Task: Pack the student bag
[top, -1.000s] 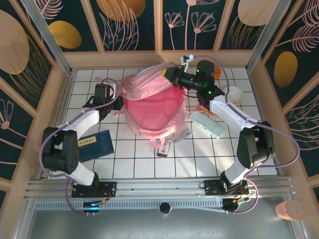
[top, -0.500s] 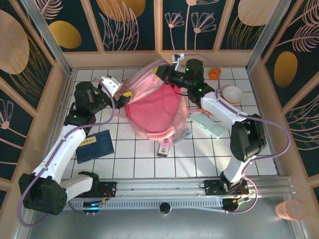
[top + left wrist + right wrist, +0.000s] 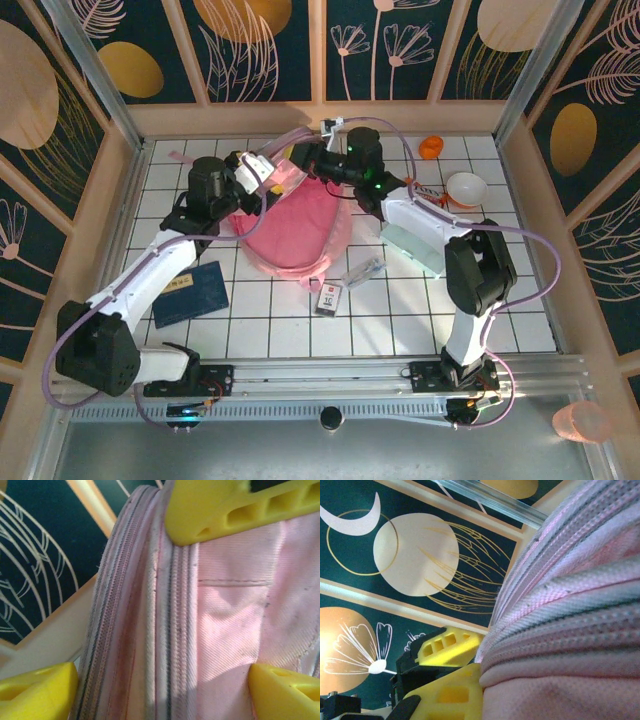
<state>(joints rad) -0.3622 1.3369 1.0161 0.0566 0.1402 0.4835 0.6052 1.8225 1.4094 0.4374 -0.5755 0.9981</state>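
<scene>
Left gripper (image 3: 262, 168): jaws spread wide and gripping nothing. On my left wrist feed its yellow fingers (image 3: 37, 692) stand either side of the zipped edge of the bag (image 3: 295, 225). The pink fabric runs up between them unpinched.

Right gripper (image 3: 308, 160): closed tight on the bag's far rim. On my right wrist feed, pink mesh bulges right against its yellow fingers (image 3: 447, 647). The two grippers sit close together at that rim, the left one just to the left.

Overhead inventory, largest first:

1. Table (image 3: 500, 300): white tiles with dark grid lines.
2. Bag: pink and soft, mid-table toward the far side. Its far rim is drawn up to the right gripper and its body sags toward me. I can read no label on it.
3. Book (image 3: 190, 292): dark blue, lying flat to the near left of the bag and apart from it. It has a pale label strip with writing too small to read.
4. Box (image 3: 415, 248): pale green and flat, right of the bag, partly under the right arm.
5. Bowl (image 3: 466, 187): white, far right, well apart from the bag.
6. Pouch (image 3: 363, 271): clear, just beside the bag's near-right edge.
7. Card (image 3: 330, 296): black and white, just beside the bag's near edge. I cannot read its print with certainty.
8. Orange piece (image 3: 430, 147): far right, near the wall, too small to identify.
</scene>
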